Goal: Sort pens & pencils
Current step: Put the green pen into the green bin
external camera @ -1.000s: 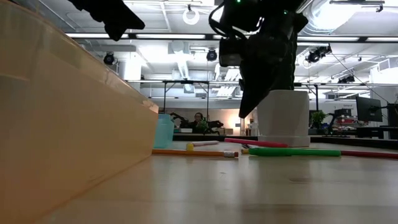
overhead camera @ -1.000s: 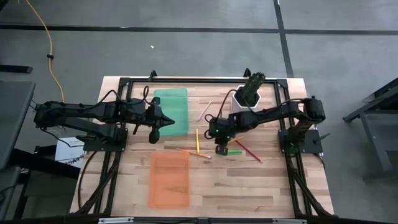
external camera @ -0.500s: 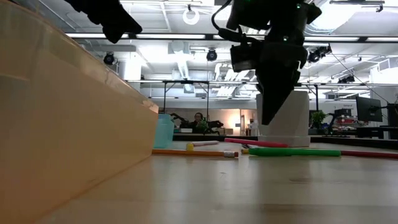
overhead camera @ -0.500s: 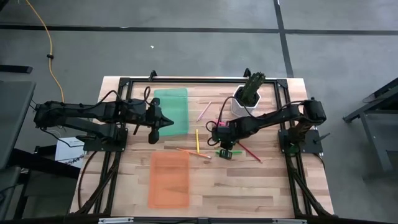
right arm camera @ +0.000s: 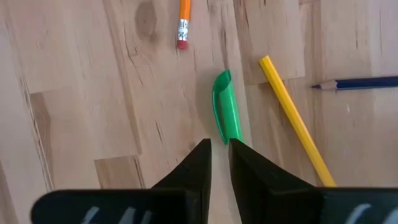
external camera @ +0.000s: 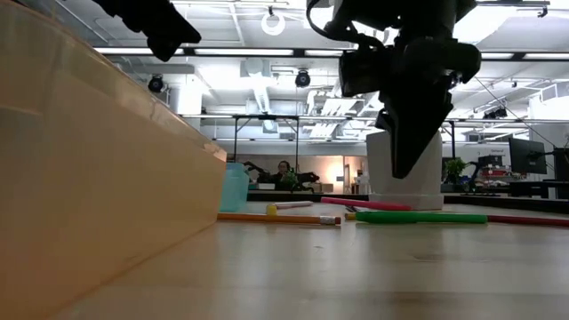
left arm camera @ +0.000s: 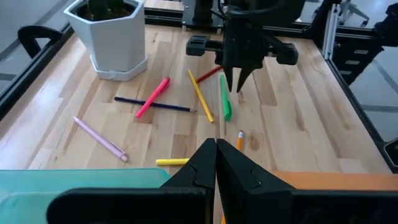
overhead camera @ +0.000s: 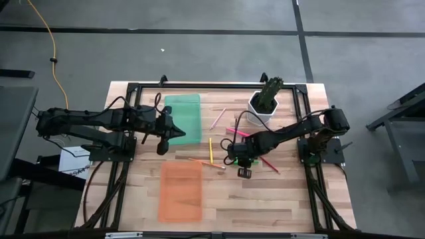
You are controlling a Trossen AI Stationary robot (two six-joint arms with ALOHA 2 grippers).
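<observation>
Green pen (right arm camera: pixel 225 106) (yellow pencil (right arm camera: pixel 296 122) beside), white planter (left arm camera: pixel 114 34) nearby

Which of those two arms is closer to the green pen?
The right. Its end effector hangs just above the green pen; the left end effector waits far off beside the green tray.

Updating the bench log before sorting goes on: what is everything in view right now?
table: one, light wood, under everything
trays: two, green by the left arm, orange below it in the high view
plant pot: one, white, beside the right arm
pens: four, green, magenta, pale pink, yellow, loose mid-table
pencils: four, yellow, red, dark, orange, loose among the pens
person: one, far back in the room
left gripper: shut, over the green tray
right gripper: slightly open, empty, above the green pen
</observation>
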